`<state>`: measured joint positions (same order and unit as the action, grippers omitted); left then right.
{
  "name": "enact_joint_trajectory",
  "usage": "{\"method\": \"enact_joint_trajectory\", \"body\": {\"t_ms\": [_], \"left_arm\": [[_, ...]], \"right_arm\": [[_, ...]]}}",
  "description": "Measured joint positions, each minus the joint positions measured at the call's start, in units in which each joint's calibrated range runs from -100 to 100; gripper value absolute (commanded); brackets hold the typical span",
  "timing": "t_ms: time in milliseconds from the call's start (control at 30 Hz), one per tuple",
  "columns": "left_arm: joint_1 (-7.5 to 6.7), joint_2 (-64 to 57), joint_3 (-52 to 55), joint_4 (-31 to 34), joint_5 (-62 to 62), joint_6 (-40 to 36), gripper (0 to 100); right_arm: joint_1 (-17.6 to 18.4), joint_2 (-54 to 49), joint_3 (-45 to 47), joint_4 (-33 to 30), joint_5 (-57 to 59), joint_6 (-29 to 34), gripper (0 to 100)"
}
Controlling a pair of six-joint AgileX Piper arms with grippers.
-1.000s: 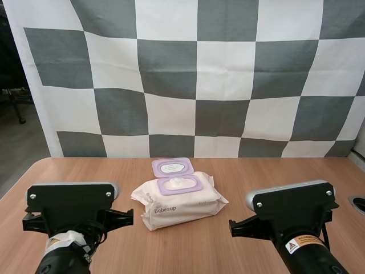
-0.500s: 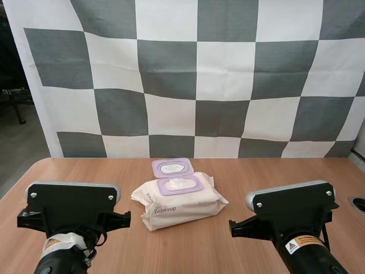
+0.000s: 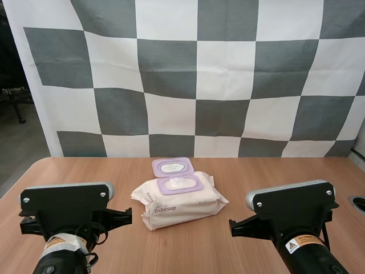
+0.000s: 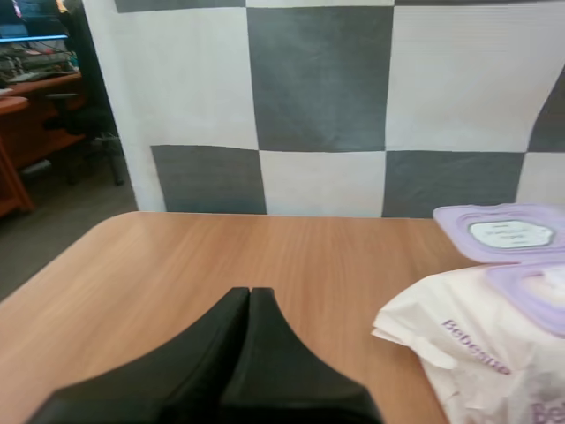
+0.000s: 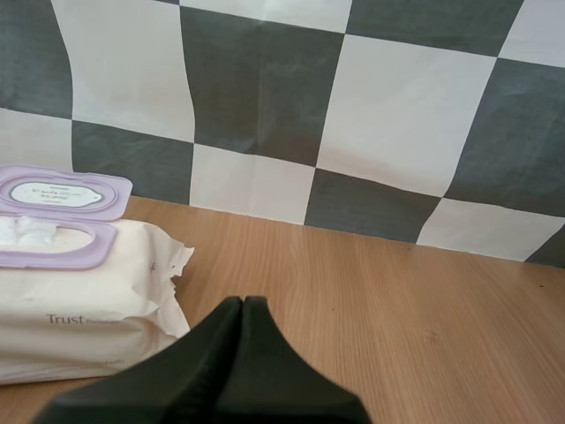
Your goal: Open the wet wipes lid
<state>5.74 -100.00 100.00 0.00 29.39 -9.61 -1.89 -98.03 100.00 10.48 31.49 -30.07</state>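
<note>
Lying at 2 o'clock from the left gripper (image 4: 250, 296) and 10 from the right gripper (image 5: 243, 302), both closed empty, the pack (image 3: 178, 201) has its lid (image 3: 171, 167) open.

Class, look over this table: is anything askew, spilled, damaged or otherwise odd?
Nothing is spilled or damaged. The wet wipes pack lies slightly skewed on the table, its purple lid flipped open, a wipe poking from the opening.

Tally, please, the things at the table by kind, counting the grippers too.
pack of wet wipes, its lid open: 1
grippers, the left gripper and the right gripper, both shut: 2
Total: 3
</note>
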Motion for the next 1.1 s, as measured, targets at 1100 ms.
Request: {"method": "enact_joint_trajectory", "body": {"t_ms": [1100], "left_arm": [[-6.87,0.0,0.0,0.0,0.0,-2.2,0]], "right_arm": [[0.0,0.0,0.0,-17.4,-1.0,0.0,0]]}}
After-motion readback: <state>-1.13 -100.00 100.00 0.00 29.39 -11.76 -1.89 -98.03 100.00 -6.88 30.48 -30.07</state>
